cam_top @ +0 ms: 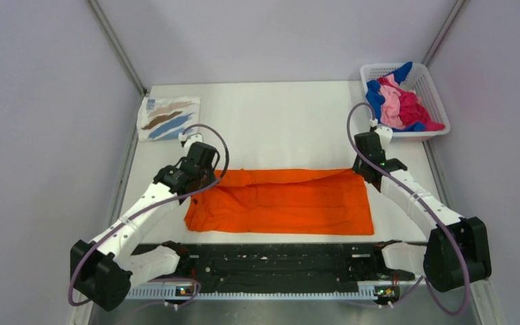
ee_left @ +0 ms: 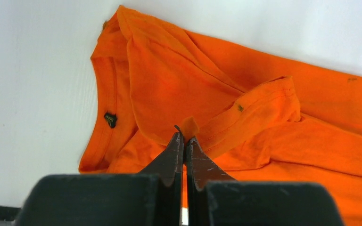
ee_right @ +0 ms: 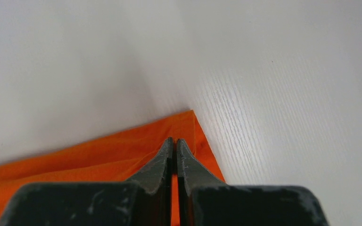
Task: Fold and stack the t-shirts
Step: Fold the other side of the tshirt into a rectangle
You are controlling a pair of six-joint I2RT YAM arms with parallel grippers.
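Top external view: the orange t-shirt point(cam_top: 281, 203) lies spread across the near centre of the table point(cam_top: 277, 122), its far edge folded over lengthwise. The left end effector point(ee_left: 185, 138) is closed and pinches a small fold of orange cloth beside the sleeve, at the collar end. The right end effector point(ee_right: 175, 141) is closed on the opposite far corner, with orange cloth visible between its 2 fingers. The white streaked t-shirt point(cam_top: 169, 118) lies folded at the far left corner. The blue, pink and magenta t-shirts point(cam_top: 399, 105) sit heaped in the basket point(cam_top: 428, 88) at the far right.
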